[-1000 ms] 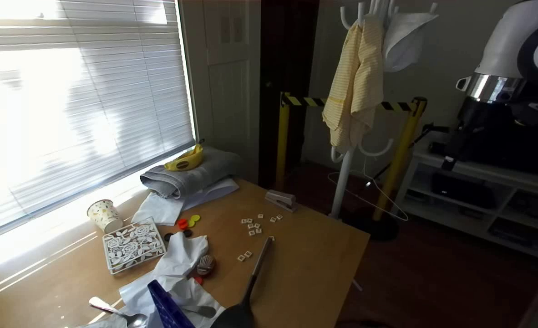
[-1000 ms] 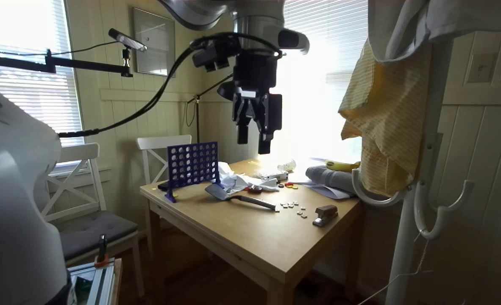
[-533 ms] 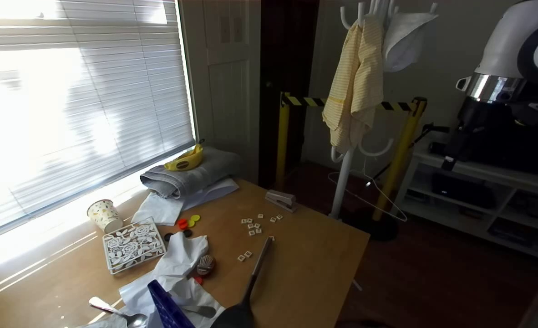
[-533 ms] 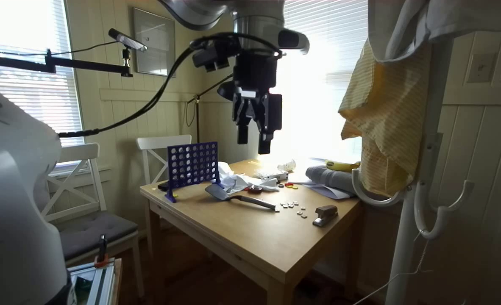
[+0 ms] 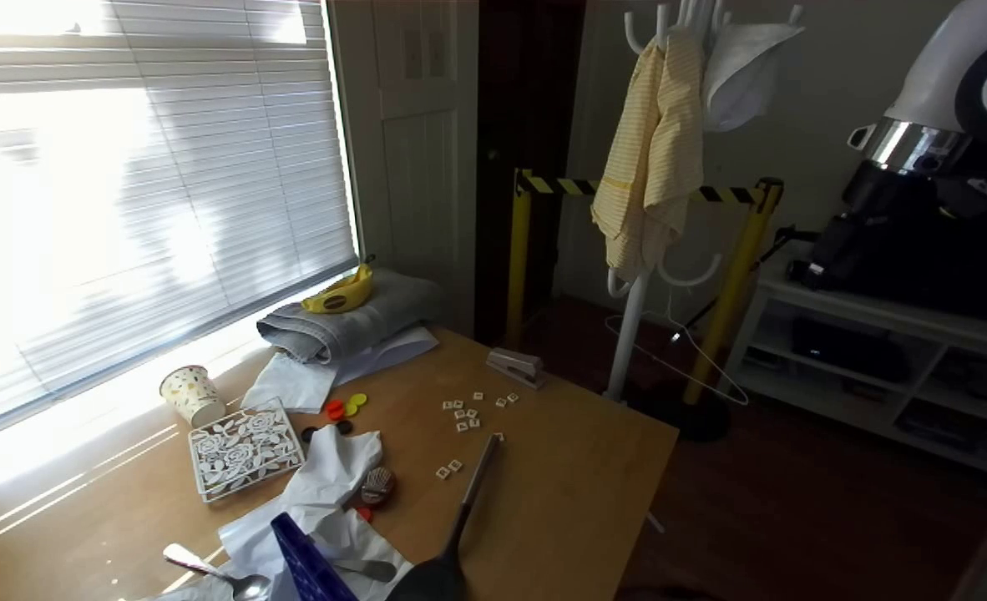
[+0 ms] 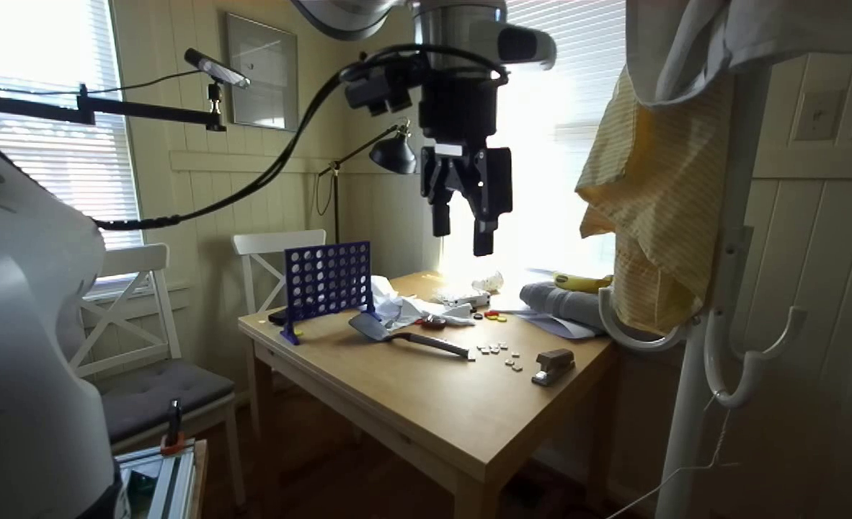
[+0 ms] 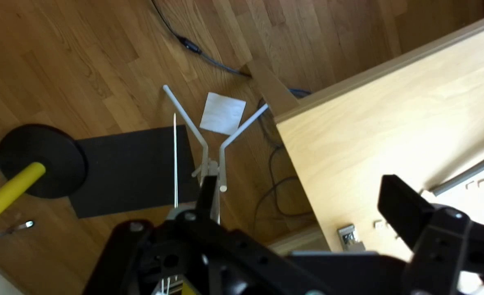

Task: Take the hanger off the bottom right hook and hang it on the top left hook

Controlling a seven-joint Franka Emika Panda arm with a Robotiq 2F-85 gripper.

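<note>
The thin pale wire hanger [image 5: 746,399] hangs from a lower hook [image 5: 687,283] on the right of the white coat stand [image 5: 630,334]. In an exterior view its wire [image 6: 675,472] shows below a white lower hook [image 6: 752,373], partly cut off by the frame. In the wrist view the hanger [image 7: 175,159] shows edge-on as a thin pale line beside the left finger. A top left hook [image 5: 631,35] shows above the yellow cloth. My gripper [image 6: 462,231] is open and empty, above table height and apart from the stand. Its fingers [image 7: 397,200] stand wide apart.
A yellow striped cloth [image 5: 648,159] and a white cloth [image 5: 744,79] hang on the stand's upper hooks. A yellow post [image 5: 731,292] with striped tape stands behind. The table [image 6: 426,404] holds a stapler [image 6: 554,366], spatula [image 6: 433,344] and blue game rack [image 6: 329,281].
My gripper has moved toward the coat stand and slightly up in the last half second, staying open. The hanger sways very slightly on its hook.
</note>
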